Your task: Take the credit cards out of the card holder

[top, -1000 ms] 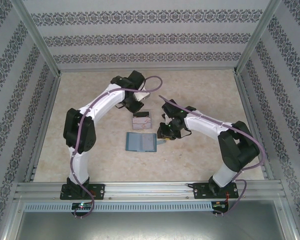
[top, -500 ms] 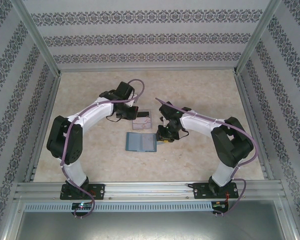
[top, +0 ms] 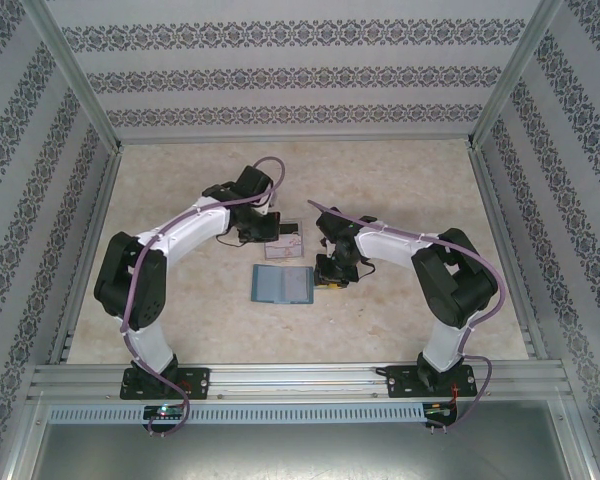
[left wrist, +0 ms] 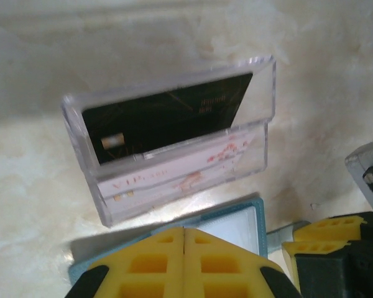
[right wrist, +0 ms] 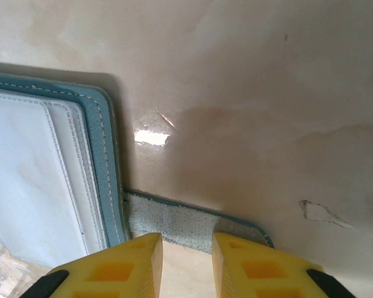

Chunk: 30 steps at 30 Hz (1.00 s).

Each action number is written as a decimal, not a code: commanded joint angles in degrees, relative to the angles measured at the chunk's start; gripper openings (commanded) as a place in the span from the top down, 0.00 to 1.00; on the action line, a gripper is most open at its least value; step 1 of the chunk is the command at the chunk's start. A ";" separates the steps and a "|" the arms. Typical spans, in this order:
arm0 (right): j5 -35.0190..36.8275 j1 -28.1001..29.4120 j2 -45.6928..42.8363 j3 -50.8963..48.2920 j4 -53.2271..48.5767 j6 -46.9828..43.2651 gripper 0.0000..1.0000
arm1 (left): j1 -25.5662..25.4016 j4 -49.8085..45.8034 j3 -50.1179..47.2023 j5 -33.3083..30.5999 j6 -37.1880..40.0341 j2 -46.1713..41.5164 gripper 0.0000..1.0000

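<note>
Two credit cards (left wrist: pixel 168 118) are lying in the clear tray (left wrist: pixel 74 127) at twelve o'clock from the card holder (top: pixel 282 284), so we are hovering the left gripper (left wrist: pixel 184 234) pinched closed and empty while poising the parted right gripper (right wrist: pixel 186 248) over the strap tab (right wrist: pixel 186 218) at three o'clock, likely to pin it next.

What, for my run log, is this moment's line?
left gripper shut by clear tray | right gripper open at strap tab of card holder | black card, pale card inside
</note>
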 commanded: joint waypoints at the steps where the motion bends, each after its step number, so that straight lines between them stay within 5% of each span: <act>1: 2.02 0.28 1.17 -0.17 0.28 -0.53 0.72 | -2.53 -0.70 -2.03 2.14 -4.61 -2.04 1.00; 11: 0.76 -0.18 1.70 -2.03 2.78 -0.33 0.89 | -7.57 7.90 -8.35 6.77 -12.66 -0.54 1.00; 30: -0.72 -0.52 1.62 -2.44 3.58 0.18 0.88 | -11.60 13.21 -11.90 9.92 -16.05 6.15 1.00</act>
